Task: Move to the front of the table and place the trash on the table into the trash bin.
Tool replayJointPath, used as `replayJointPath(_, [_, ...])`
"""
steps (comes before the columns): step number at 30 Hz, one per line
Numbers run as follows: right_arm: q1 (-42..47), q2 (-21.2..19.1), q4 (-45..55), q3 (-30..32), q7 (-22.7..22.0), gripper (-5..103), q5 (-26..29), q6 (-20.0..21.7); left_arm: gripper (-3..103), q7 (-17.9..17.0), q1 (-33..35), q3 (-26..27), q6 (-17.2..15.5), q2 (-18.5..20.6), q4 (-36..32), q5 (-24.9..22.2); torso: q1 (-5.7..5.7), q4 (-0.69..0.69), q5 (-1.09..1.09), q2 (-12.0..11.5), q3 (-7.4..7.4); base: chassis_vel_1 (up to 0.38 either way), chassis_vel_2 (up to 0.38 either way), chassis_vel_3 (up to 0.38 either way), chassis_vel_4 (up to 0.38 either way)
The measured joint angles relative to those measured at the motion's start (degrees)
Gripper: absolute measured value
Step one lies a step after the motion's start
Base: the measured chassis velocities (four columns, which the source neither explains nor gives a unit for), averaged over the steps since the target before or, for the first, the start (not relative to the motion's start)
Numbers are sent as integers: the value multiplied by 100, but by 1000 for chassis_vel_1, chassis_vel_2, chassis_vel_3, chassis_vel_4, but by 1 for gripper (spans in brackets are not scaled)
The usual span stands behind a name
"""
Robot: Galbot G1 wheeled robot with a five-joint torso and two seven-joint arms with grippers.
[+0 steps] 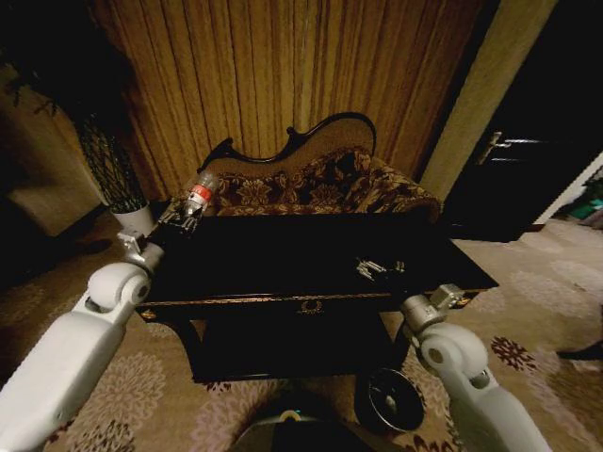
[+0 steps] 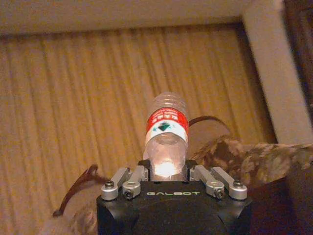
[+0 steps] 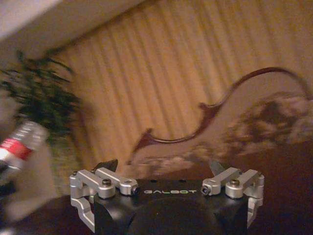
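Observation:
The trash I can see is a clear plastic bottle (image 1: 199, 193) with a red label. My left gripper (image 1: 185, 213) is shut on its lower end and holds it up above the far left corner of the black table (image 1: 283, 254). In the left wrist view the bottle (image 2: 166, 128) stands out from between the fingers of that gripper (image 2: 166, 170). My right gripper (image 1: 380, 269) hovers low over the right part of the table top. In its wrist view the right gripper (image 3: 161, 169) is open with nothing between its fingers, and the bottle (image 3: 19, 143) shows farther off. The round dark trash bin (image 1: 391, 399) stands on the carpet by the table's front right leg.
A floral sofa (image 1: 311, 184) with a curved dark frame stands right behind the table, in front of a curtain. A plant in a white pot (image 1: 135, 218) stands at the far left. A dark door (image 1: 513, 151) is at the right. Patterned carpet lies around the table.

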State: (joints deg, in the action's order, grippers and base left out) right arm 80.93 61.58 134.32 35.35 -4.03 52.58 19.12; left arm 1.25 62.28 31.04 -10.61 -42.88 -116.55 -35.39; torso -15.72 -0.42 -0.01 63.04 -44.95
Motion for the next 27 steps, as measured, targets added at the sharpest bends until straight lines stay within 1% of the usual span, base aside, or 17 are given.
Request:
replayJointPath(1, [0,0,0,0,0,100,0,0,32,0,0,0,0,0,0,0,0,0,0,0,0,0,0,0,0])
replayJointPath(3, [-14,-72,149,-24,0,100,198,45,32,1,236,110,47,-6,-264,112,0,2,0,0,0,0,0,0,0])
replayJointPath(5, [-36,-183,338,-55,0,100,521,107,32,31,527,228,201,-8,-591,301,0,1,1,0,0,0,0,0,0])
replayJointPath(6, [-36,-183,338,-55,0,100,521,107,32,31,527,228,201,-8,-591,301,0,1,1,0,0,0,0,0,0])
replayJointPath(9, [-93,-374,460,-141,87,100,872,199,32,59,740,221,438,-13,-841,645,0,0,2,0,0,0,0,0,0])
replayJointPath(11, [-115,-402,462,-165,127,100,929,215,32,59,745,181,468,-15,-867,703,0,0,2,0,0,0,0,0,0])
replayJointPath(12, [-184,-449,467,-233,195,100,1075,262,32,54,723,51,525,-17,-900,835,0,0,1,0,0,0,0,0,0])
replayJointPath(13, [-184,-449,467,-233,195,100,1075,262,32,54,723,51,525,-17,-900,835,0,0,1,0,0,0,0,0,0])
replayJointPath(15, [-310,-492,475,-372,241,100,1345,333,32,26,555,-251,575,-47,-926,998,0,0,1,0,0,0,0,0,0])
replayJointPath(16, [-310,-492,475,-372,241,100,1345,333,32,26,555,-251,575,-47,-926,998,0,0,1,0,0,0,0,0,0])
replayJointPath(18, [-460,-501,421,-530,345,100,1581,408,32,-36,289,-666,572,-142,-967,1036,0,-2,1,0,0,0,0,0,0])
replayJointPath(19, [-460,-501,421,-530,345,100,1581,408,32,-36,289,-666,572,-142,-967,1036,0,-2,1,0,0,0,0,0,0])
replayJointPath(22, [-796,-501,137,-844,481,100,1639,430,32,-49,0,-1116,524,-264,-978,1116,0,-1,1,0,0,0,0,0,0])
replayJointPath(23, [-796,-501,137,-844,481,100,1639,430,32,-49,0,-1116,524,-264,-978,1116,0,-1,1,0,0,0,0,0,0])
replayJointPath(27, [-1357,-512,-346,-1182,578,100,1622,428,32,-50,-263,-1456,459,-277,-983,1157,0,0,1,-1,-1,0,0,0,0])
